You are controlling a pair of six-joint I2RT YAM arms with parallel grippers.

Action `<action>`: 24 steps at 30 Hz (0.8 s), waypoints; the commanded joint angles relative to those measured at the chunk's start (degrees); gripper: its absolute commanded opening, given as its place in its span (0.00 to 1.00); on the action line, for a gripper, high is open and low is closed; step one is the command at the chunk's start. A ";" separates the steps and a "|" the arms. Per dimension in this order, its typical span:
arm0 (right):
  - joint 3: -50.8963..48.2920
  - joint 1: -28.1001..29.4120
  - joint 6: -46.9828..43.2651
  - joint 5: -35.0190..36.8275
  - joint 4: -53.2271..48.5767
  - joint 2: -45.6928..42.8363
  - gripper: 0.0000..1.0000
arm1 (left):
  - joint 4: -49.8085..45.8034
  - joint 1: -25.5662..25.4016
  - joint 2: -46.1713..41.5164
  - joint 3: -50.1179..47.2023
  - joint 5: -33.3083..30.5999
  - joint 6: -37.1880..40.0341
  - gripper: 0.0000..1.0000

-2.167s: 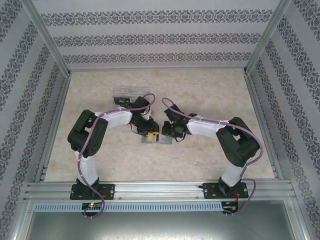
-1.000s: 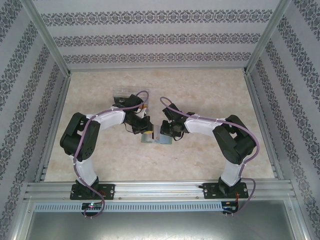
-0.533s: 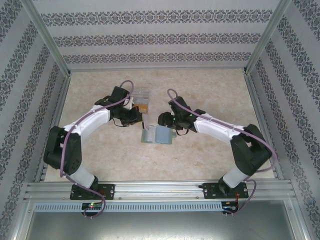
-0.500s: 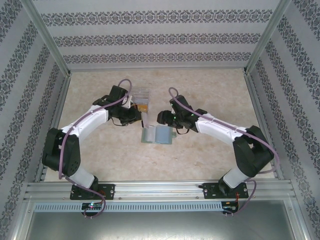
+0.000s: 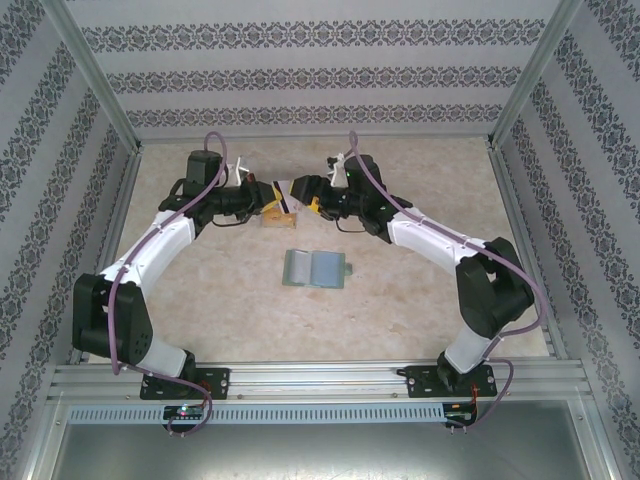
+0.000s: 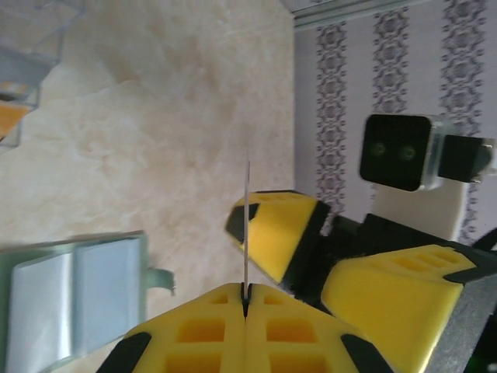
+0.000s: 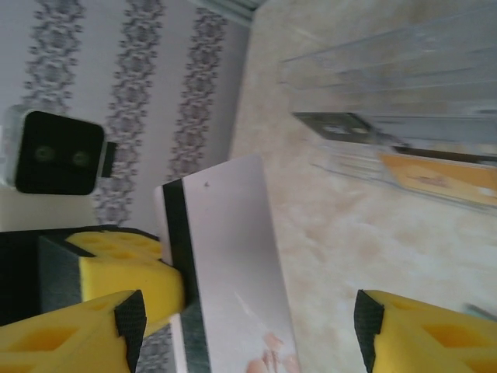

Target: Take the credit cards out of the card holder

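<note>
While left jaws pinch whitish card [image 7: 229, 256] — right jaws apart.

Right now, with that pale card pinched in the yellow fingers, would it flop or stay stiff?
Probably stiff: the card juts from the left gripper as a straight, unbent line, edge-on. Likely light, since a pinch at one end carries it. Its smooth, shiny face may be slippery, so the open right gripper might need a firm squeeze.

Both arms stretch forward and bend inward, nose to nose: the left gripper [image 6: 245, 294] has its jaws pinched on a whitish credit card [image 7: 225, 256], the right gripper [image 7: 248, 315] has its jaws wide apart.
</note>
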 commanded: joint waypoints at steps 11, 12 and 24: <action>-1.75 -0.61 9.11 -6.13 12.77 0.22 0.38 | 13.03 3.75 -2.68 -3.44 5.20 -10.53 0.00; -1.88 -0.63 8.86 -6.21 12.76 0.23 0.34 | 12.88 3.86 -2.77 -3.48 5.28 -10.56 0.00; 3.84 0.65 -15.29 3.70 -8.78 0.85 0.00 | -16.93 9.22 -6.68 -0.06 -5.55 8.25 0.61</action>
